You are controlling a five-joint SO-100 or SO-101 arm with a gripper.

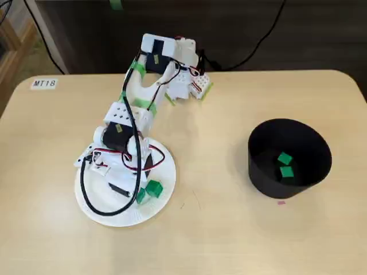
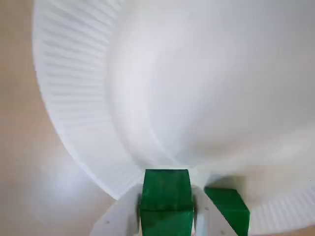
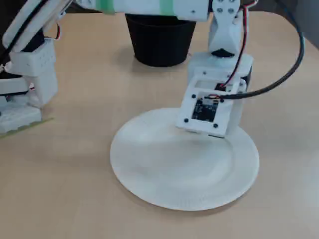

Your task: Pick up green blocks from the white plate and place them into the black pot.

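Sitting on a pale table [image 1: 229, 240], a white plate [image 1: 152, 209] lies left of a black pot [image 1: 258, 166] in a fixed view; the arm [image 1: 123, 117] bends over the plate, claw [image 2: 166, 216] gripping a green block [image 2: 166, 189].

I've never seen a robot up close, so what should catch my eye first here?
The tool grips a green block at the white plate, left in a fixed view. A second block lies beside it, and two more blocks sit inside the black pot at the right.
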